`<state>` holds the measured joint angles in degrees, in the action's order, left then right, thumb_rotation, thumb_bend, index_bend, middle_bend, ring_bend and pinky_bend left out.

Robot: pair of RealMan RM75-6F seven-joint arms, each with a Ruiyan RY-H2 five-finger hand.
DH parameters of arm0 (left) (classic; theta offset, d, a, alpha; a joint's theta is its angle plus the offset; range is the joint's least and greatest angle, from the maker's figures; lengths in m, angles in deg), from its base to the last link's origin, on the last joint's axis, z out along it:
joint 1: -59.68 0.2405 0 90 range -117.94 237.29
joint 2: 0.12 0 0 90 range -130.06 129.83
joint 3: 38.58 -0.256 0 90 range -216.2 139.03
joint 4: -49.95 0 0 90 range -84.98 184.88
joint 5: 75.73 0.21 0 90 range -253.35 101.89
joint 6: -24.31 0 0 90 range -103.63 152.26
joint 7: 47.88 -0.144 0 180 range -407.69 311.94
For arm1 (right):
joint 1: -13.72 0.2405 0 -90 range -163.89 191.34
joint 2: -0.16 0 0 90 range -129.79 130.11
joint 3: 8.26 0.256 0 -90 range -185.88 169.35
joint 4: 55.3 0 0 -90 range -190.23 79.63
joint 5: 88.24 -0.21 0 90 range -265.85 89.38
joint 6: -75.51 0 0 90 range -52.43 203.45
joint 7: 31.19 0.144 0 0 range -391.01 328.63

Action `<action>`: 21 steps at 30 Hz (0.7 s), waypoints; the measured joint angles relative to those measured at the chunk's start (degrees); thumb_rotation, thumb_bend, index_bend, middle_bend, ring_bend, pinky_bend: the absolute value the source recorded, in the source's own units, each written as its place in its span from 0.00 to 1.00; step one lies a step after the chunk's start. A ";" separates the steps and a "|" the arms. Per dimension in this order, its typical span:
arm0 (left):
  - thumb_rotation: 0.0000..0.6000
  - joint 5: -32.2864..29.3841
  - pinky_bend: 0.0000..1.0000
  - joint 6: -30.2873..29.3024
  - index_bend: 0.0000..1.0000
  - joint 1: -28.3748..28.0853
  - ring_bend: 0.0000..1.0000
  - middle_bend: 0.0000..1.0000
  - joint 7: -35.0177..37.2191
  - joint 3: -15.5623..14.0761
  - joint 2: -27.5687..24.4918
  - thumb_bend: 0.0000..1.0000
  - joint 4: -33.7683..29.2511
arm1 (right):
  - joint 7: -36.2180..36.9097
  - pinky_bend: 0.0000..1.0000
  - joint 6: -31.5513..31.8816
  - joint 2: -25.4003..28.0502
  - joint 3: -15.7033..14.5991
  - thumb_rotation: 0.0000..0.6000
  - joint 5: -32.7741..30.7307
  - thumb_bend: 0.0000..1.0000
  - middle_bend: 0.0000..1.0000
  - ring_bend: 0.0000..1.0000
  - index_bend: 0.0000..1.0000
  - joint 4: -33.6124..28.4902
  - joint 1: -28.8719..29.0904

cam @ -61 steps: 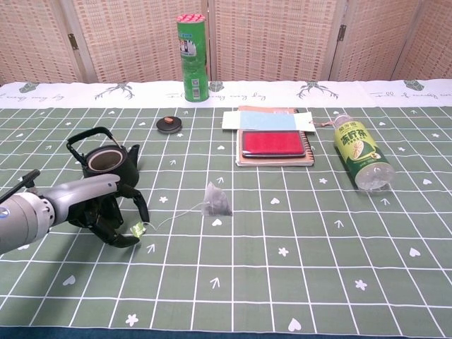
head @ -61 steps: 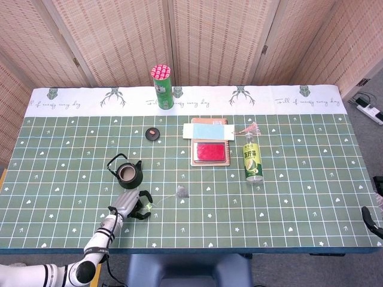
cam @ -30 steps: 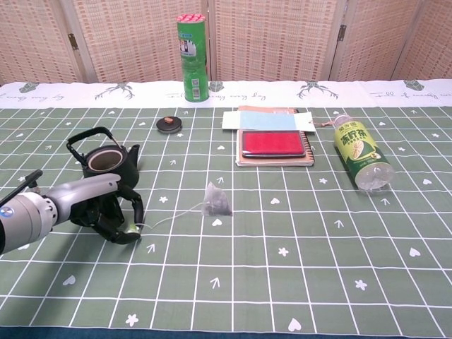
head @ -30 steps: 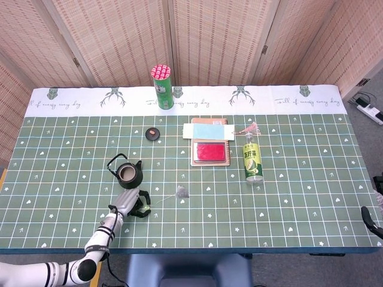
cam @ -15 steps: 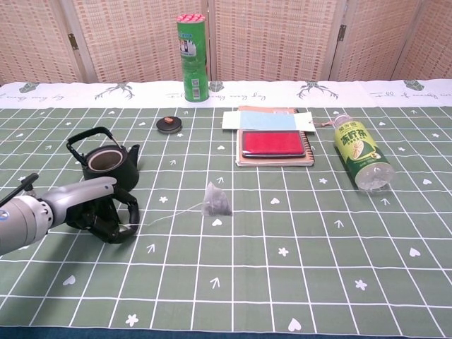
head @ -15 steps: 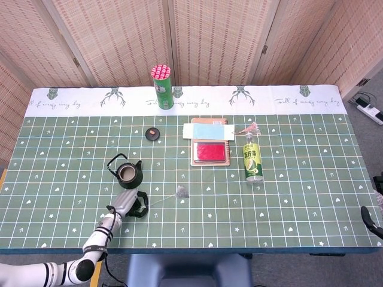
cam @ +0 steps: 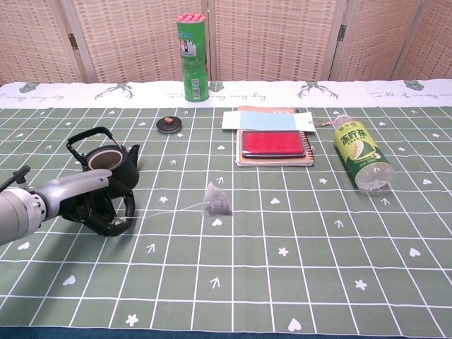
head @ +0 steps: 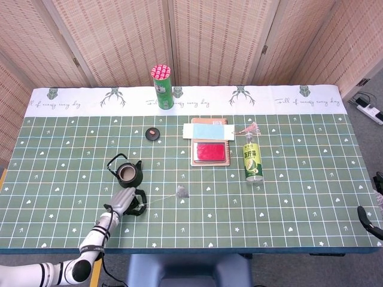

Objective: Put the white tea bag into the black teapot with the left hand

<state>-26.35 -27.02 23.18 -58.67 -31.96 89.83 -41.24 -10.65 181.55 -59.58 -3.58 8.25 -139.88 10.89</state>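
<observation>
Just right of the curled left hand's fingers (cam: pixel 119 212) pinching its string lies the tea bag (cam: pixel 216 200).

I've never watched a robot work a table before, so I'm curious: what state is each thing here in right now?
Black teapot: upright, lid off, open.
Teapot lid: on the cloth, apart from the pot.
White tea bag: on the table, string pulled toward the left hand.
Left hand: fingers curled, pinching the string's end.
Green bottle: on its side.
Green canister: upright.
Red case: flat on the notebook.
</observation>
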 measured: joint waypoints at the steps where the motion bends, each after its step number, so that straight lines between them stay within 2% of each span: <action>1: 1.00 0.07 1.00 -0.23 0.63 -0.04 1.00 1.00 -0.43 -0.04 -0.22 0.60 -0.20 | -0.02 0.00 0.01 0.00 0.02 1.00 -0.05 0.42 0.00 0.00 0.00 -0.01 -0.01; 10: 1.00 0.30 1.00 -6.48 0.63 -0.72 1.00 1.00 -8.95 0.29 -4.35 0.60 -6.58 | -0.60 0.00 -0.67 -0.11 0.03 1.00 -0.18 0.42 0.00 0.00 0.00 -0.18 0.23; 15: 1.00 -0.26 1.00 -10.28 0.63 -1.36 1.00 1.00 -13.77 1.08 -6.78 0.60 -11.51 | -1.47 0.00 -1.46 -0.15 -0.18 1.00 0.06 0.42 0.00 0.00 0.00 -0.62 0.60; 21: 1.00 -1.34 1.00 -13.45 0.63 -2.51 1.00 1.00 -18.45 2.36 -8.65 0.60 -14.59 | -1.51 0.00 -1.59 -0.11 -0.21 1.00 0.00 0.42 0.00 0.00 0.00 -0.72 0.63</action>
<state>-27.69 -40.47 20.67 -77.12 -29.60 81.18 -55.83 -12.17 179.96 -59.69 -3.80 8.25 -140.60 11.52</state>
